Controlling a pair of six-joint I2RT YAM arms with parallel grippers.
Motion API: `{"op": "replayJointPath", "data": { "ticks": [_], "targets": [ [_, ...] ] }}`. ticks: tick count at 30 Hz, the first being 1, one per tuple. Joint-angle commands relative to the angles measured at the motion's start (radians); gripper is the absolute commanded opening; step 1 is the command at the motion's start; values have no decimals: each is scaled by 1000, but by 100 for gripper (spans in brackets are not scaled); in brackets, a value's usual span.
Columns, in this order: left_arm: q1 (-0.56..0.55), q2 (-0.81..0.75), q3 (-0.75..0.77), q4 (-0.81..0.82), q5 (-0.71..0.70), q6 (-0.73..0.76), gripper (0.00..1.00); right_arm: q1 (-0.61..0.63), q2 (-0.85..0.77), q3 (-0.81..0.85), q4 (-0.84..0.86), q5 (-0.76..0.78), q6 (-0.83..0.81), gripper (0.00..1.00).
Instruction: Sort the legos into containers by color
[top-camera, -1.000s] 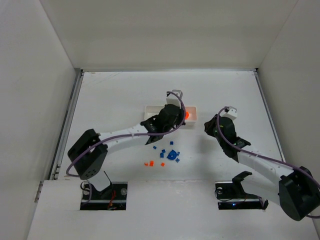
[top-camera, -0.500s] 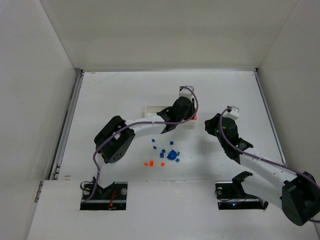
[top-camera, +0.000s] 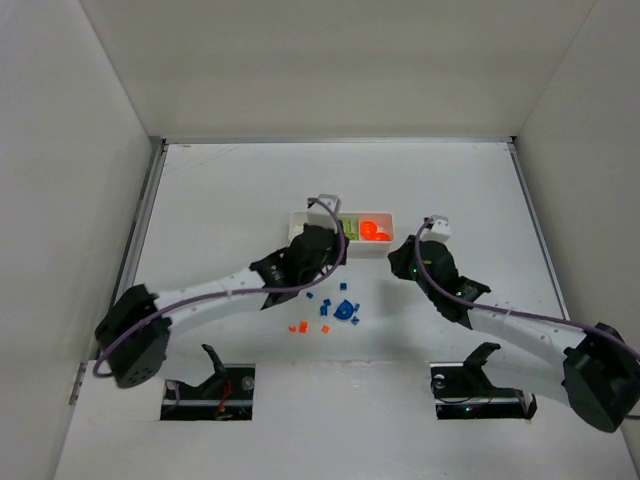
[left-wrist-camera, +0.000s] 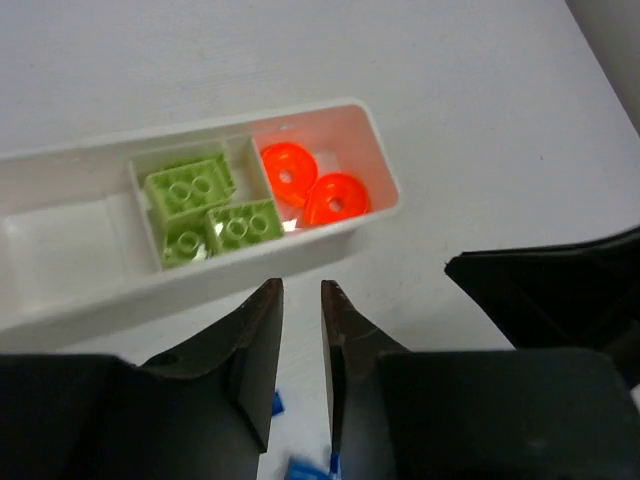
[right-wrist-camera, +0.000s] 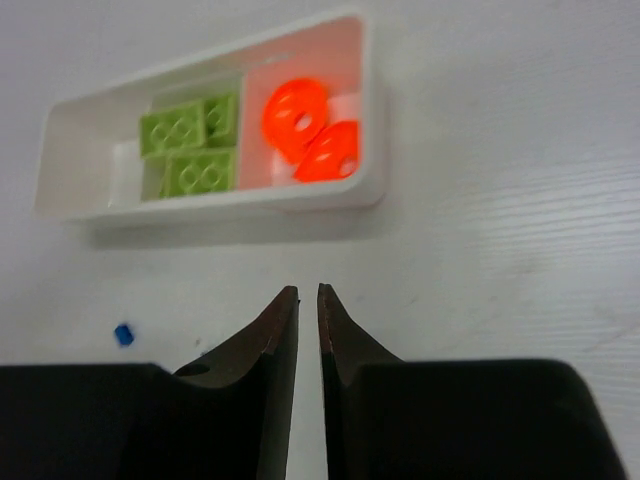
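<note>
Left pincer (left-wrist-camera: 300, 288) narrow, empty, tray (left-wrist-camera: 383, 188) just ahead, green legos (left-wrist-camera: 190, 190) ahead-left, orange legos (left-wrist-camera: 310, 185) dead ahead, right pincer (right-wrist-camera: 307, 292) narrow, empty, blue legos (top-camera: 345, 310) on counter (top-camera: 230, 190) beneath left pincer.

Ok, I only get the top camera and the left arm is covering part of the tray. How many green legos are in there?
Observer: The left wrist camera shows three green bricks, all in the middle compartment of the white tray.
Kid: Is the left gripper holding a piece? From up here I just see the black arm.
Observer: No. In its own wrist view the left gripper has its jaws nearly together, with only a thin gap and nothing between them.
</note>
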Motion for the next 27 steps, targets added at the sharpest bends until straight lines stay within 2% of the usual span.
{"op": "replayJointPath", "data": {
  "ticks": [1, 4, 7, 9, 13, 17, 21, 27],
  "targets": [
    [-72, -189, -162, -142, -155, -43, 18, 146, 44, 79, 43, -36, -31, 18],
    [-138, -334, -249, -354, -240, -153, 18, 314, 65, 94, 30, -15, -28, 19],
    [-173, -443, -309, -558, -262, -319, 18, 448, 116, 109, 30, -26, -24, 20],
    [-182, -489, -337, -665, -249, -421, 18, 517, 176, 129, 37, -45, -28, 22],
    [-195, -546, -378, -793, -248, -546, 18, 574, 312, 195, 47, -90, -40, 24],
    [-166, -621, -410, -830, -280, -632, 19, 620, 429, 269, 78, -101, -82, 26],
    [-129, -699, -469, -792, -274, -710, 22, 632, 516, 330, 81, -110, -131, 37],
    [-67, -811, -544, -775, -254, -753, 23, 632, 619, 387, 58, -142, -142, 42]
  ]
}}
